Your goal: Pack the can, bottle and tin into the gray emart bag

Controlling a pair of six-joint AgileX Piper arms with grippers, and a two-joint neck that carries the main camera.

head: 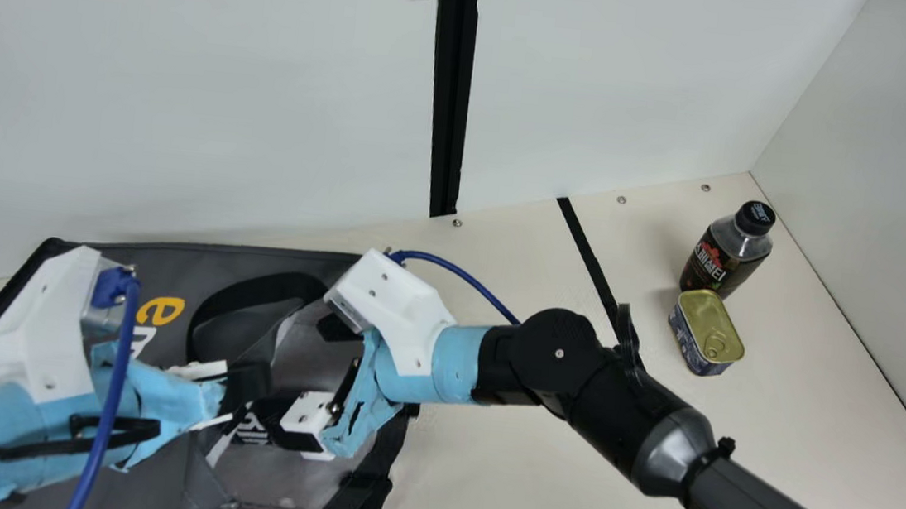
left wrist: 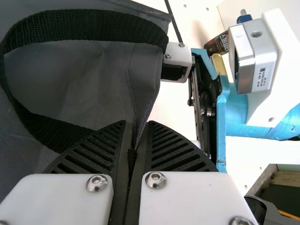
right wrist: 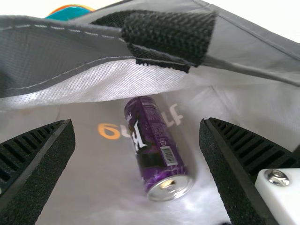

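We have the gray emart bag (head: 199,263) spread at the left of the worktop (head: 481,482), with both arms over it. Our left hand (head: 245,384) is closed on the bag's fabric; in the left wrist view its ribbed fingers (left wrist: 176,145) pinch a gray edge between them, near the looped black handle (left wrist: 89,21). Our right hand (head: 310,417) is at the bag, and the right wrist view shows its fingers wide apart with nothing between them. In that same view we see the purple can (right wrist: 157,145) lying on its side on the silvery lining inside the bag, beneath a fold of fabric that carries a black strap (right wrist: 168,35). The bottle (head: 727,252) and the tin (head: 707,333) are on the worktop near its far right corner, well apart from the bag. The bottle stands upright with its dark cap on; the tin sits just beside it, pull-ring lid up. A black strip (head: 590,255) runs across the worktop between them and the bag.
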